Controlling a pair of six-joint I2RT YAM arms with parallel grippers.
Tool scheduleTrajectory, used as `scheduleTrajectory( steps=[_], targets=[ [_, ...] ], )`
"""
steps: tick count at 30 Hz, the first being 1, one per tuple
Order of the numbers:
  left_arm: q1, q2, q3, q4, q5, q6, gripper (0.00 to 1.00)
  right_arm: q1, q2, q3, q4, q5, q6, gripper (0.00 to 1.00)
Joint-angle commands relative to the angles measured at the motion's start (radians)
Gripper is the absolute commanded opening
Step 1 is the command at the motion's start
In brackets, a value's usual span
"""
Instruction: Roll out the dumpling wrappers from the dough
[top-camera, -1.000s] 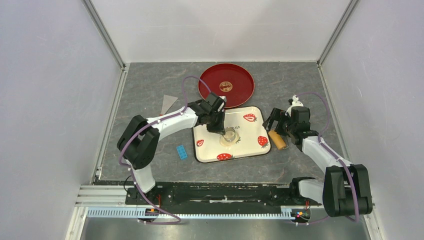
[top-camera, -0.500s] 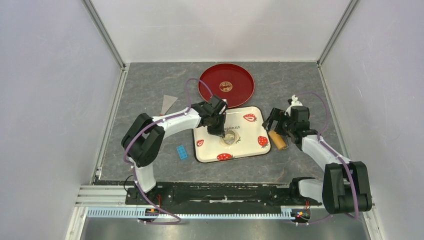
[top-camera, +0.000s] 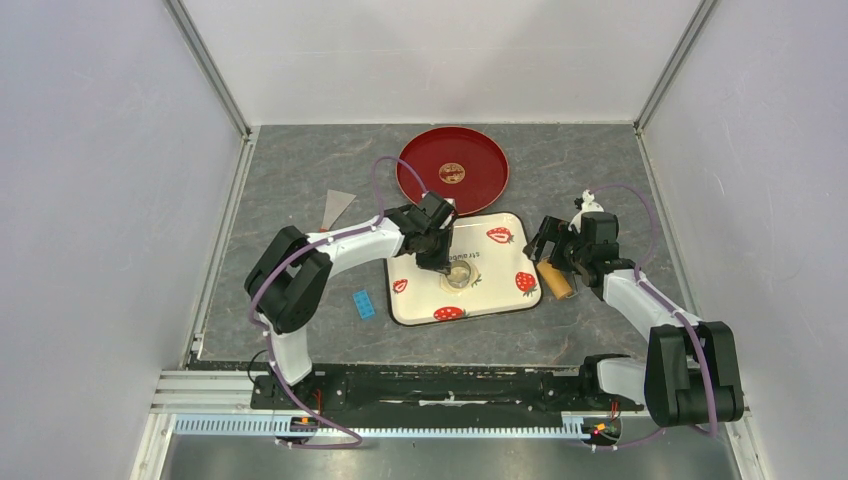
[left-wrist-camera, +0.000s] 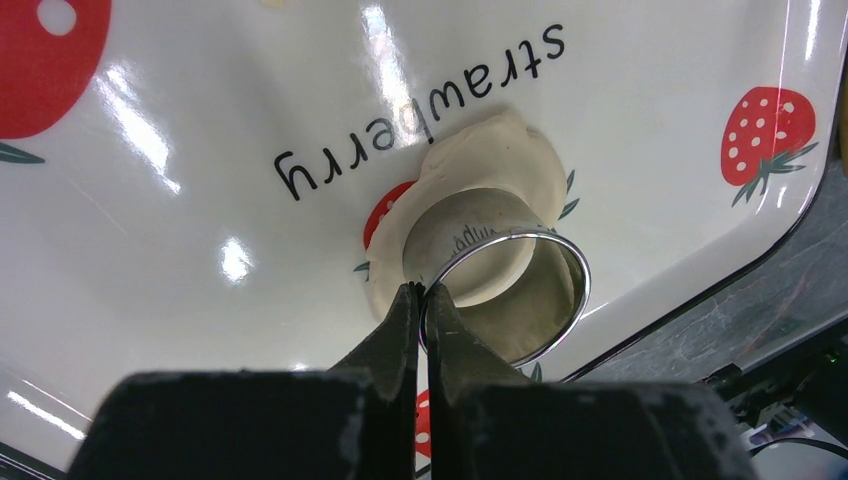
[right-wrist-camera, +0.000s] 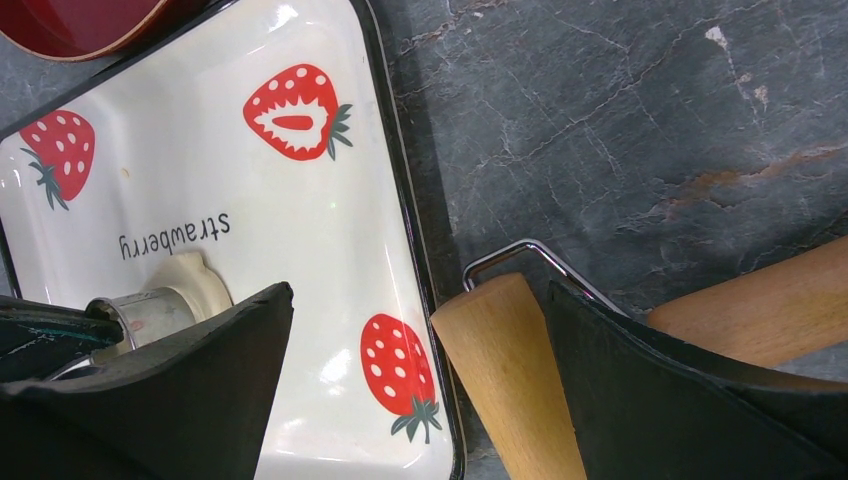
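Metal ring (left-wrist-camera: 465, 230): polished, mirror-bright steel. Dough (left-wrist-camera: 500, 160): matt, soft, pale cream. Tray (left-wrist-camera: 120, 260): glossy white enamel look, glare spots. Rolling pin (right-wrist-camera: 510, 390): smooth bare wood. Worktop (right-wrist-camera: 620, 110): matt grey stone pattern.

You are seeing the dumpling wrapper (left-wrist-camera: 495, 160), a pale cream, uneven flat patch, lying on the white tray (left-wrist-camera: 200, 100) with the metal ring (left-wrist-camera: 460, 235) standing on it

"strawberry" on the tray (left-wrist-camera: 650, 60)
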Motion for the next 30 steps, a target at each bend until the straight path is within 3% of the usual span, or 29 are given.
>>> scheduleTrajectory(
  steps=[1,8,11,19,26,30],
  targets=[
    [-0.015,0.018,0.021,0.029,-0.038,-0.03,0.07,0.007,-0.003,0.033,0.03,-0.004,-0.019,0.98],
    [-0.03,-0.025,0.007,0.016,-0.093,-0.014,0.44,0.032,0.004,0.064,0.009,-0.002,-0.025,0.98],
    [-0.032,-0.074,-0.012,0.028,-0.095,-0.008,0.5,0.074,0.022,0.113,-0.037,0.023,-0.047,0.97],
    [-0.019,-0.175,-0.098,0.063,-0.055,-0.034,0.51,0.207,0.08,0.227,-0.068,0.008,-0.056,0.89],
    [0.078,-0.202,-0.27,0.299,0.179,-0.133,0.48,0.297,0.234,0.255,0.006,-0.149,-0.018,0.72],
    [0.086,-0.177,-0.253,0.32,0.214,-0.121,0.44,0.327,0.306,0.241,0.096,-0.237,0.017,0.66]
  ],
)
